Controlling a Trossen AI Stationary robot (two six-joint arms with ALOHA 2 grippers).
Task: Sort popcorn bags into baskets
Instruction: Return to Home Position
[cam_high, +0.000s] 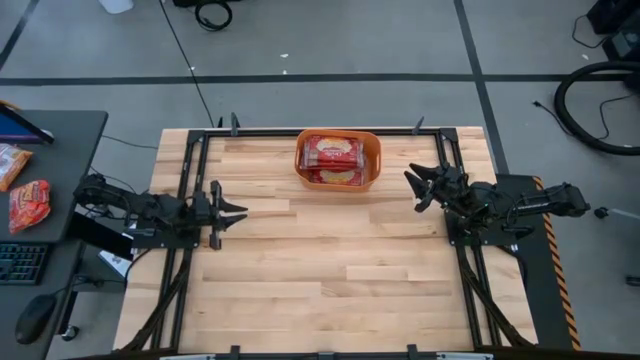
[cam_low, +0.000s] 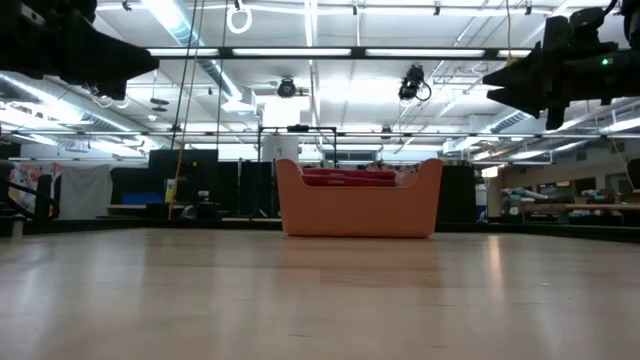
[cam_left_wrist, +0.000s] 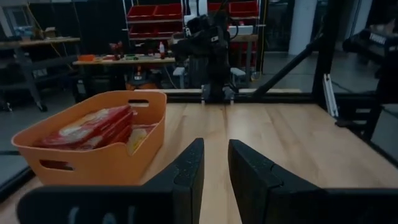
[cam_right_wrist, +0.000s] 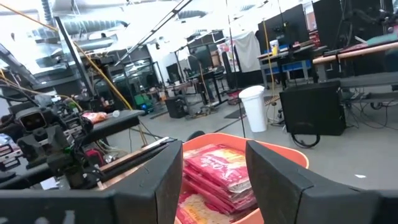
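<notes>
Popcorn bags (cam_high: 330, 156) are lying stacked inside the orange tub (cam_high: 377, 160), which is sitting on the wooden desk (cam_high: 330, 270) at the middle of its far edge, between the two arms. In the high view two red packets with cream ovals are showing on top of the pile, leaving a gap at the tub's right end. In the low view the tub (cam_low: 360, 205) is resting flat on the desk, and the topmost bags (cam_low: 350, 177) are peeking just over its rim.

The left end effector (cam_high: 236, 212) is hovering over the left side of the desk, pointing across toward the right arm (cam_left_wrist: 208, 43) and staying well apart from the tub. Its fingers (cam_left_wrist: 189, 171) are standing a narrow gap apart and are holding nothing. The left wrist view is catching the tub (cam_left_wrist: 81, 149) off to one side, with the red bags (cam_left_wrist: 90, 127) inside it.

The right end effector (cam_high: 418, 190) is hovering over the right side of the desk, near the tub's right wall but not touching it, and is angling toward the tub. Its fingers (cam_right_wrist: 165, 177) are standing partly open and are gripping nothing. The right wrist view is looking between them onto the bags (cam_right_wrist: 217, 171) in the tub (cam_right_wrist: 292, 155).

In the low view both arms are hanging high above the desk top. A red packet (cam_high: 28, 203) is lying on a dark side desk (cam_high: 70, 140) beyond the left arm.
</notes>
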